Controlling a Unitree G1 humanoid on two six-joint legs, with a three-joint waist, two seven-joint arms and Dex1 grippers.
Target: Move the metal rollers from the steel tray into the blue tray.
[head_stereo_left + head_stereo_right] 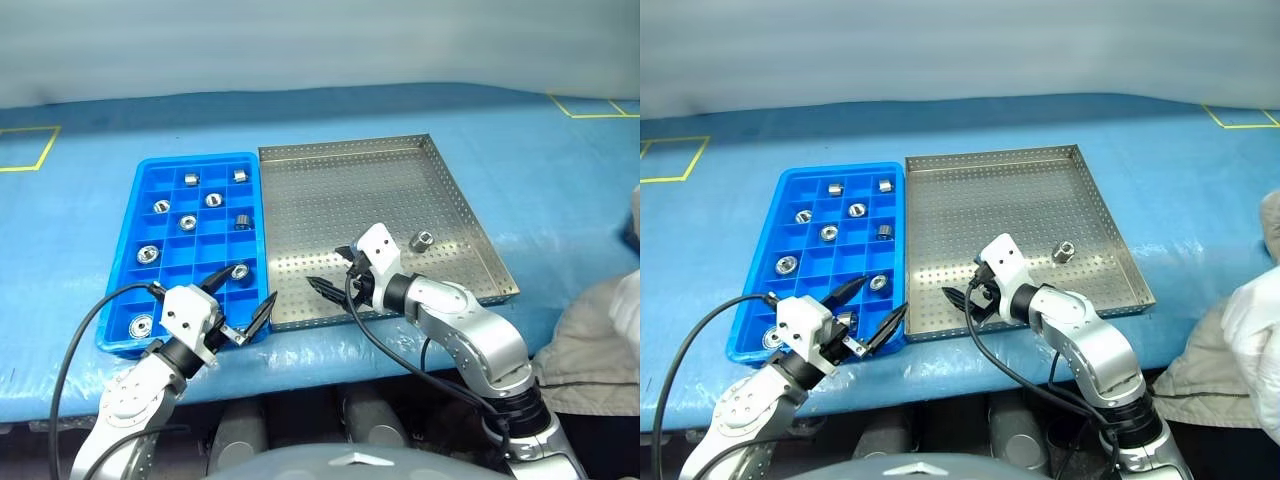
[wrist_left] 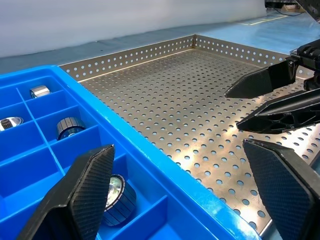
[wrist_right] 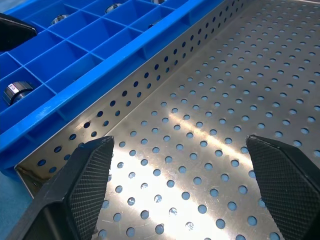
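The steel tray (image 1: 372, 170) holds one metal roller (image 1: 421, 240) near its right rim. To its left lies the blue tray (image 1: 146, 178), with several metal rollers (image 1: 187, 222) in its compartments. My left gripper (image 1: 250, 284) is open over the blue tray's near right corner, above a roller (image 2: 118, 199) in the compartment below it. My right gripper (image 1: 324, 268) is open low over the steel tray's near left part, with nothing between its fingers. The lone roller lies well to its right. In the left wrist view the right gripper's fingers (image 2: 267, 82) show across the steel tray.
Both trays sit side by side on a blue-covered table (image 1: 90, 130) with yellow tape marks (image 1: 30, 150). A black cable (image 1: 80, 330) loops beside the left arm. A person's light sleeve (image 1: 610, 330) is at the right edge.
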